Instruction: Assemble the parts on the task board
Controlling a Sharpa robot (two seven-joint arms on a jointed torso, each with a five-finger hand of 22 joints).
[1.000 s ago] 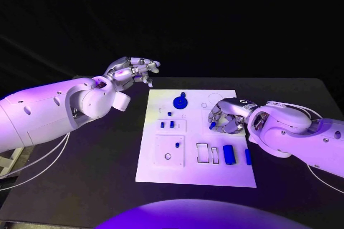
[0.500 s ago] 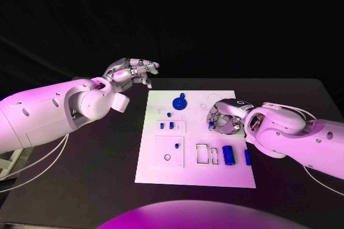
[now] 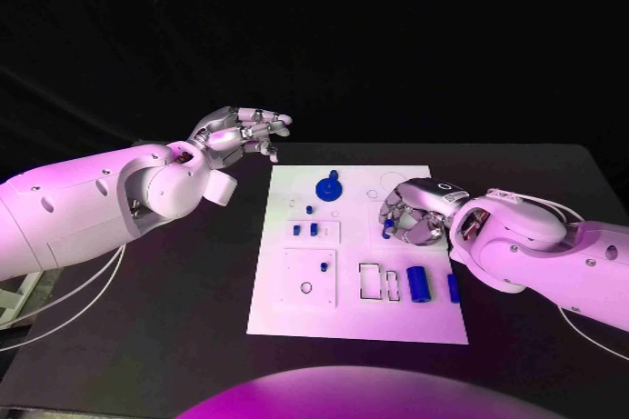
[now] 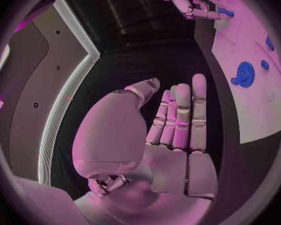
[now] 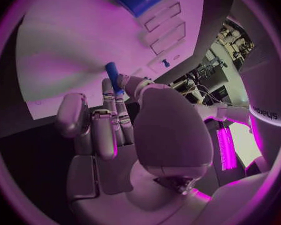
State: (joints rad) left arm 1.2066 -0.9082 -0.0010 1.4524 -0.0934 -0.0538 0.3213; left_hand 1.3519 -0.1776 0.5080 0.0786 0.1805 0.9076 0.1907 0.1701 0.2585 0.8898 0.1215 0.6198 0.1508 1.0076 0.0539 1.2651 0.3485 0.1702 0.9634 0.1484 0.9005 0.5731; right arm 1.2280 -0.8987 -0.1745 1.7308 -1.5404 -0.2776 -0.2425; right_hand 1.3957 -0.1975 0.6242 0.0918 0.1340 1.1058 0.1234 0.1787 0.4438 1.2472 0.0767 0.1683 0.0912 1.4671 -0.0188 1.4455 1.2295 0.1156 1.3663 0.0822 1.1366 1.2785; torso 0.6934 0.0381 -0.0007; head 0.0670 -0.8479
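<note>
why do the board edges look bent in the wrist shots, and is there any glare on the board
Left wrist view: fisheye lens, so the task board's straight edge bows. Right wrist view: same bending, and the board looks washed out and bright near the right hand, which pinches a small blue part. Head view: edges stay straight; the board is evenly lit, the background dark.

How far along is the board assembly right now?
Early. On the task board two small pegs seem to stand in a block, unconfirmed. The right hand holds a small blue peg above the board. The left hand is empty. The blue gear and blue cylinder still lie loose.
</note>
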